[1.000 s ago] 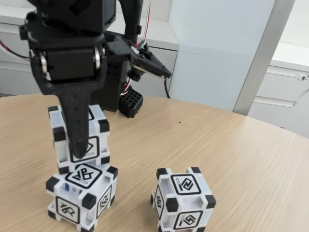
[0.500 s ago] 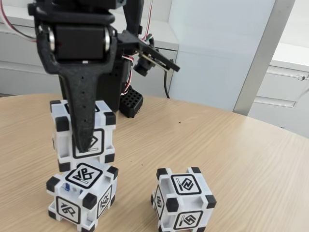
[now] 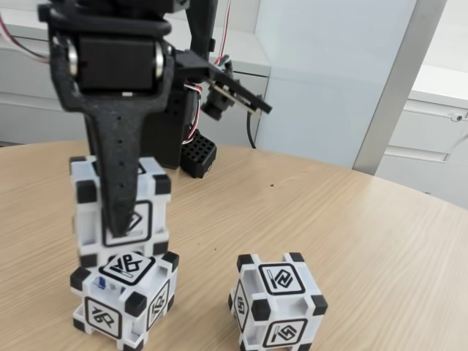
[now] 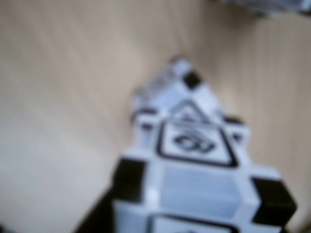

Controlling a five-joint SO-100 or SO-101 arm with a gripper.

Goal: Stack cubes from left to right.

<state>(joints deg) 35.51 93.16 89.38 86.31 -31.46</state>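
My black gripper [image 3: 117, 219] comes down from the top left of the fixed view and is shut on a white cube [image 3: 148, 217] with black corners. One finger crosses that cube's front face. The held cube hangs just over the back edge of a second cube [image 3: 124, 292], which rests on the table at the lower left; I cannot tell if they touch. A third cube [image 3: 278, 301] sits alone to the right. The wrist view is blurred, with the held cube [image 4: 199, 189] close up over the wooden table.
The round wooden table [image 3: 351, 241] has open surface to the right and behind the cubes. The arm's black base [image 3: 175, 131] and a small black perforated block [image 3: 197, 155] stand at the back. White cabinets line the far wall.
The gripper and its cube rose slightly, then shifted a little left and down over the lower-left cube. The two cubes on the table have not moved.
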